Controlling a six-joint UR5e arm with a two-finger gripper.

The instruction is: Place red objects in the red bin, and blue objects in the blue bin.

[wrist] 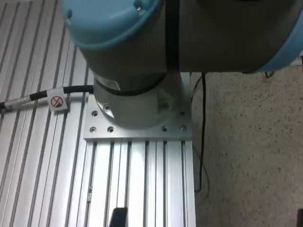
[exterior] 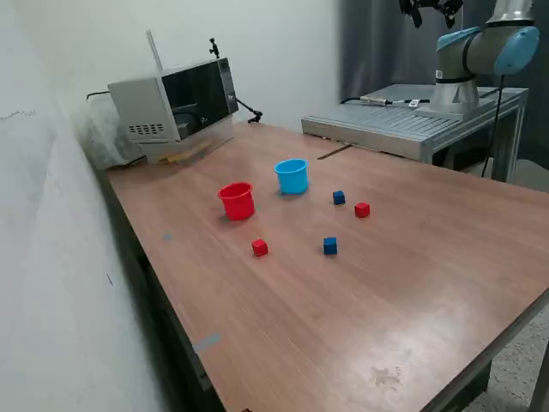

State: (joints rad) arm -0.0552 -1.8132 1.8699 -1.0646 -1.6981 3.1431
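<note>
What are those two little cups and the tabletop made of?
The small red cup and light blue cup look like smooth moulded plastic: even colour, thin rolled rims. The brown table appears to be wood-grain laminate with a faint sheen, though solid wood can't be excluded.

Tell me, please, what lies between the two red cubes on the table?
In the exterior view, one blue cube lies roughly between the two red cubes; otherwise the table there is bare.

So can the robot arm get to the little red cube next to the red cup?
Probably yes. That red cube sits alone on open table, apart from the red cup, with nothing over it. The arm is folded back at its base, so it has far to travel.
</note>
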